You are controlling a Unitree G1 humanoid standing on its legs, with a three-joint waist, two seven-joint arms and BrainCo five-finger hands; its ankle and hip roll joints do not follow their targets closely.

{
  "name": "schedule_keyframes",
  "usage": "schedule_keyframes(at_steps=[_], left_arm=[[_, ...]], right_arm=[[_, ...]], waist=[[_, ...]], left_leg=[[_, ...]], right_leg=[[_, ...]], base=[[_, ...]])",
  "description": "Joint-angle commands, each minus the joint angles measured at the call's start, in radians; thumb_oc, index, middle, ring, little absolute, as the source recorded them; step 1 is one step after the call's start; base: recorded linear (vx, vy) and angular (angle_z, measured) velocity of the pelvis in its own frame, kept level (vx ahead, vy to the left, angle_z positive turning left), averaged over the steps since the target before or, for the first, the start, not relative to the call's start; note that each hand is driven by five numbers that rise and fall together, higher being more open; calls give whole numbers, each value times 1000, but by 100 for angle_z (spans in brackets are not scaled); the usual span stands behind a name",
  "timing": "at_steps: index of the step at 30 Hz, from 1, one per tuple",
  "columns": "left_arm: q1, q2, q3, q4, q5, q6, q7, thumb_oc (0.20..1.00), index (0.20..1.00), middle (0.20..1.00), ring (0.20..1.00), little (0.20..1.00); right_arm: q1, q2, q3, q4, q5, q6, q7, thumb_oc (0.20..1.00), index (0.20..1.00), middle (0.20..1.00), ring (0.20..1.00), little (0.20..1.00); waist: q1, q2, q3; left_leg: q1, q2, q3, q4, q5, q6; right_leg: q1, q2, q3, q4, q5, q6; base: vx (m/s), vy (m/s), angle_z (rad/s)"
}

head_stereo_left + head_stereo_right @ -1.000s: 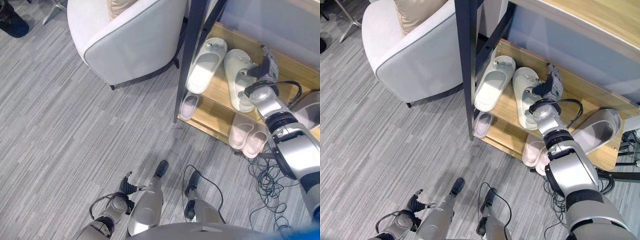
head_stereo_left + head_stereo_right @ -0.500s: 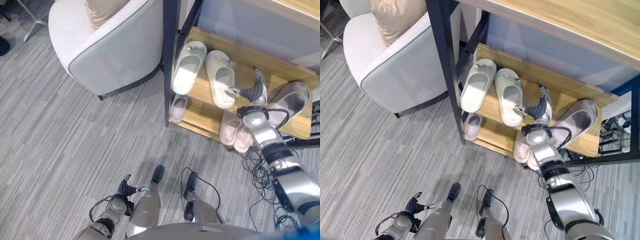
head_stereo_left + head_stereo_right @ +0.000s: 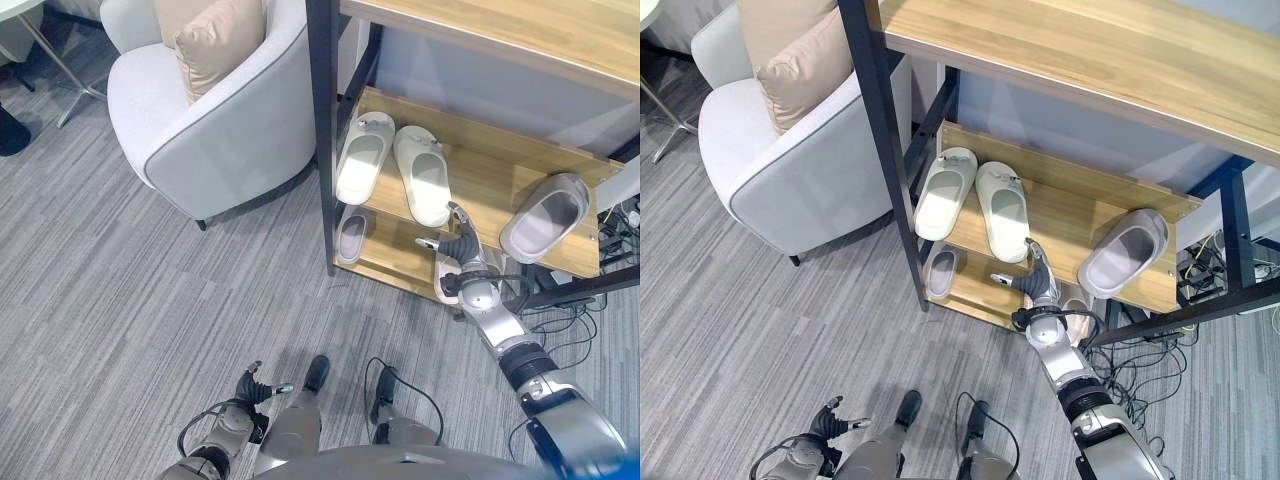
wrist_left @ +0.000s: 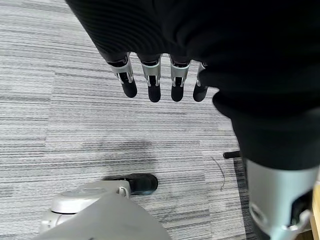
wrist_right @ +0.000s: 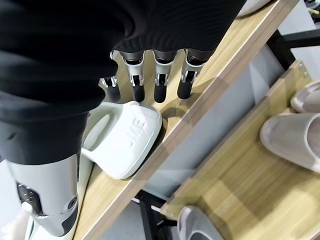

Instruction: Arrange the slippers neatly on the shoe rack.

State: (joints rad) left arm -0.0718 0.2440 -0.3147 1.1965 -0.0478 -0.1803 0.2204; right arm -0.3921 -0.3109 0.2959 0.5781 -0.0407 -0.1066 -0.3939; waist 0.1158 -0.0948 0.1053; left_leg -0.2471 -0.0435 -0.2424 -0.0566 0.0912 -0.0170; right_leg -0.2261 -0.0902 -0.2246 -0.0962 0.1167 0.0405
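1. Two pale slippers (image 3: 400, 170) already side by side at the left of the shoe rack (image 3: 490, 190) middle shelf, toes pointing far; the right one still needs pushing left, closer to its mate.
2. One grey slipper (image 3: 545, 215) at the right end of the same shelf, tilted and hanging over the near edge, well apart from the pair; probably not the piece to straighten next.
3. Right hand (image 3: 462, 243) empty, fingers straight and relaxed, thumb out, at the near edge of the middle shelf between the pair and the grey slipper, touching neither.
4. In the right wrist view, dark fingertips (image 5: 160, 92) just beside the heel of a white slipper (image 5: 125, 142) on a wooden shelf, apart from it as far as can be told.
5. Left hand (image 4: 160, 75) idle and open, low over the grey floor (image 3: 150, 300), holding nothing.
6. Lower shelf: one small slipper (image 3: 351, 234) at the left, a pinkish one (image 3: 447, 275) partly hidden behind the right wrist.
7. To do the step well: approach the right white slipper from its right side, push flat onto the board with straight fingers, turn the toe to match its mate, and avoid nudging it off the edge.
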Motion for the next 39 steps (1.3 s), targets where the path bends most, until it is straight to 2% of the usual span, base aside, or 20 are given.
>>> schedule_keyframes(at_steps=[1, 6, 15, 21, 39], left_arm=[[-44, -12, 12, 62, 26, -8, 0, 1000, 1000, 1000, 1000, 1000], [-52, -10, 17, 63, 26, -4, 4, 1000, 1000, 1000, 1000, 1000], [-52, -9, 21, 64, 31, -1, 6, 1000, 1000, 1000, 1000, 1000], [-47, -7, 29, 75, 33, 6, 3, 1000, 1000, 1000, 1000, 1000], [-33, -27, 31, 92, 11, 14, 1, 1000, 1000, 1000, 1000, 1000]], right_arm=[[-46, 3, 21, -34, 20, -52, 26, 1000, 1000, 1000, 1000, 1000], [-22, 38, 36, -31, 35, -58, 44, 1000, 1000, 1000, 1000, 1000], [1, 47, 37, -64, 57, -69, 61, 1000, 1000, 1000, 1000, 1000], [-17, 52, 79, -82, 47, -65, 94, 1000, 1000, 1000, 1000, 1000], [-88, 69, 103, -75, 85, -64, 104, 1000, 1000, 1000, 1000, 1000]], waist=[[10, -2, 26], [9, -3, 17], [8, -4, 0], [11, -7, -3], [8, 12, -18]], left_leg=[[39, -7, -19, -31, -83, -6], [49, -6, -18, -31, -87, -5], [63, -6, -13, -31, -91, -4], [70, -3, -3, -31, -94, -4], [83, -5, 12, -31, -96, -3]], right_leg=[[111, -34, -5, 9, -104, 93], [122, -35, -10, 9, -107, 94], [134, -38, -14, 9, -107, 96], [137, -36, -4, 9, -109, 93], [144, -41, 8, 9, -110, 90]], base=[[-6, 16, -7], [-1, 4, -1], [1, 7, 0], [2, 0, -1], [4, 3, -1]])
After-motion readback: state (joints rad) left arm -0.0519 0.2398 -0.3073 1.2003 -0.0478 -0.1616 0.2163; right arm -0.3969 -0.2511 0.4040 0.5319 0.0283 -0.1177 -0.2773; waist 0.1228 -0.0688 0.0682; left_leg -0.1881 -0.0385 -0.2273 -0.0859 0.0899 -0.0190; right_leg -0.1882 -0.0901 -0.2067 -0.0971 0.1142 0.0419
